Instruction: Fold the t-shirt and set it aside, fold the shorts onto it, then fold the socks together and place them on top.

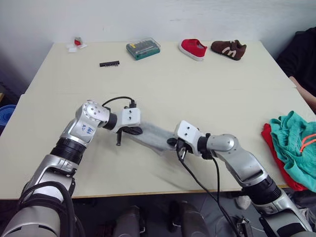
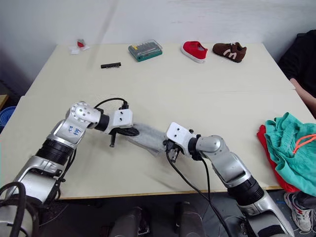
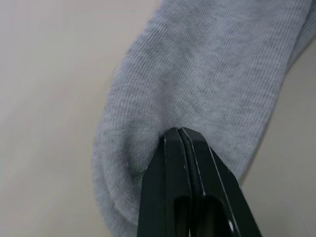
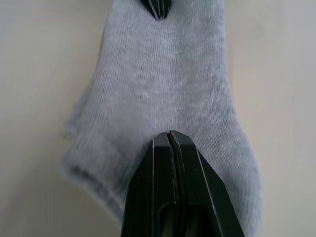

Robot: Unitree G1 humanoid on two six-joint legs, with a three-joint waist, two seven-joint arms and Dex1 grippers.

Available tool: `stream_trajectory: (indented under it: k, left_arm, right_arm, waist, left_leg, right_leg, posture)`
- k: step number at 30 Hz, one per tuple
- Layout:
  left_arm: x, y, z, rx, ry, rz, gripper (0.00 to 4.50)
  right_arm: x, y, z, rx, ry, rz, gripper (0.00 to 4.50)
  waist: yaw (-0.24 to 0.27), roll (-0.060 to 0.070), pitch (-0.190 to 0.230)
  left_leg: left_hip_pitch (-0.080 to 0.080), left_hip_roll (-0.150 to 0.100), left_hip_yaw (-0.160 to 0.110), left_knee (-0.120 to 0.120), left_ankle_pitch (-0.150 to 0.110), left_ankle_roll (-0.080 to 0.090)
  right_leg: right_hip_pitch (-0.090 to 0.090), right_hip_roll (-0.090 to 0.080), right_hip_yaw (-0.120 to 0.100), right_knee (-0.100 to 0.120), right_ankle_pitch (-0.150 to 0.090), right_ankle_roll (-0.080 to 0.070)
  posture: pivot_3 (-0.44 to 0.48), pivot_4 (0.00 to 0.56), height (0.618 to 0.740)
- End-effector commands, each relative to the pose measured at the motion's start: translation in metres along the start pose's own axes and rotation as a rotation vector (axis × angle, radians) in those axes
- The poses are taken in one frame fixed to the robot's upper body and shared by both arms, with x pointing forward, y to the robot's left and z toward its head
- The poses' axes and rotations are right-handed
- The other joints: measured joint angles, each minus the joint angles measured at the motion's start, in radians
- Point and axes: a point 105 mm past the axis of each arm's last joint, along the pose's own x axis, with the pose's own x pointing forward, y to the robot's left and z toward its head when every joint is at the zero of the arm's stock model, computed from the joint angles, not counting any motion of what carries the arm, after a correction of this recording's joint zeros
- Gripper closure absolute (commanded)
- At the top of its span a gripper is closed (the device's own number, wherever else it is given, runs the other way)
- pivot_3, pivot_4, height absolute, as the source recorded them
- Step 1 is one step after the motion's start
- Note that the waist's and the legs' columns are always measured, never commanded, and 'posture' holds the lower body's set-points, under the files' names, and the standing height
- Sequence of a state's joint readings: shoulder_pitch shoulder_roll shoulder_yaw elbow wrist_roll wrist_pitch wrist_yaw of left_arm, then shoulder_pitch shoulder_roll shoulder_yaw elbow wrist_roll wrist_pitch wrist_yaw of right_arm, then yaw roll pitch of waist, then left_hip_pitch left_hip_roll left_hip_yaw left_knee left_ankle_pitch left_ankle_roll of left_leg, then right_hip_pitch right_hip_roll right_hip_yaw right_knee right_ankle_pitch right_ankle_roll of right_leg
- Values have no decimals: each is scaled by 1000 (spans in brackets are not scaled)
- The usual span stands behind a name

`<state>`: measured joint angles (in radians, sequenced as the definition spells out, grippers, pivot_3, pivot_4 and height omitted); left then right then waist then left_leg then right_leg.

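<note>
The light grey socks (image 1: 155,134) lie stretched flat between my two grippers near the table's front edge. My left gripper (image 1: 134,131) is shut on one end of the socks (image 3: 197,89). At the other end my right gripper (image 1: 173,142) is shut on the socks (image 4: 163,89) too. In the right wrist view the left gripper's fingertips (image 4: 157,7) pinch the far end. The teal shorts (image 1: 296,145) lie crumpled at the table's right edge on top of the red t-shirt (image 1: 276,153), of which a strip shows along the left side.
Along the table's far edge sit a red shoe (image 1: 192,49), a brown shoe (image 1: 229,49), a green bit case (image 1: 142,49), a black bit strip (image 1: 109,63) and a small red and white item (image 1: 76,44). A person in black (image 1: 301,59) sits at the far right.
</note>
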<state>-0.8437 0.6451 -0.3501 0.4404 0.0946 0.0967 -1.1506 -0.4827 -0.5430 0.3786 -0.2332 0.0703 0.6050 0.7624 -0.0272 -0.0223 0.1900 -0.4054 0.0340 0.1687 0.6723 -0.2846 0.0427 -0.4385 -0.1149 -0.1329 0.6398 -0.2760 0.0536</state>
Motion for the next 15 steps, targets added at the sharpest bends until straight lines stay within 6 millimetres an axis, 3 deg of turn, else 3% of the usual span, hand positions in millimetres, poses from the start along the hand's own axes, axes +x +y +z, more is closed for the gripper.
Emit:
stream_trajectory:
  k: [1, 5, 9, 12, 15]
  left_arm:
    - [-10, 3, -21, -35, 71, 50, 4472]
    - [-14, 5, -11, -85, 7, 68, 4472]
    - [-18, 8, 26, -194, -180, 49, 4472]
    - [-17, 12, 39, -233, -227, 56, 4472]
    - [-6, 12, 40, -226, -207, 58, 4472]
  right_arm:
    - [-6, -2, -4, -30, 7, -14, 4500]
    - [-13, -9, 12, -11, -57, -39, 4500]
    - [-18, -14, 43, 21, -166, -37, 4500]
    - [-12, -11, 48, 15, -170, -15, 4500]
    - [3, -6, 45, 1, -153, 9, 4500]
  waist:
    - [-1, 0, 0]
    - [-1, 0, 0]
    - [0, 0, 0]
    - [0, 0, 0]
    - [0, 0, 0]
  left_leg:
    - [0, 0, 0, 0, 0, 0]
    - [1, 0, 0, 0, 0, -1]
    - [-1, 0, 0, 1, 0, -1]
    - [-1, 0, 0, 2, 0, -1]
    - [-1, 0, 0, 2, 0, -1]
  right_leg:
    - [0, 0, 0, 0, 0, 0]
    - [0, 0, 0, 2, 0, -1]
    - [-2, 0, 0, 4, -1, -1]
    - [-2, 0, 0, 4, -1, -1]
    - [-2, 0, 0, 4, -1, 0]
  posture:
    - [0, 150, 740]
    - [0, 150, 740]
    - [0, 150, 740]
    - [0, 150, 740]
    - [0, 150, 740]
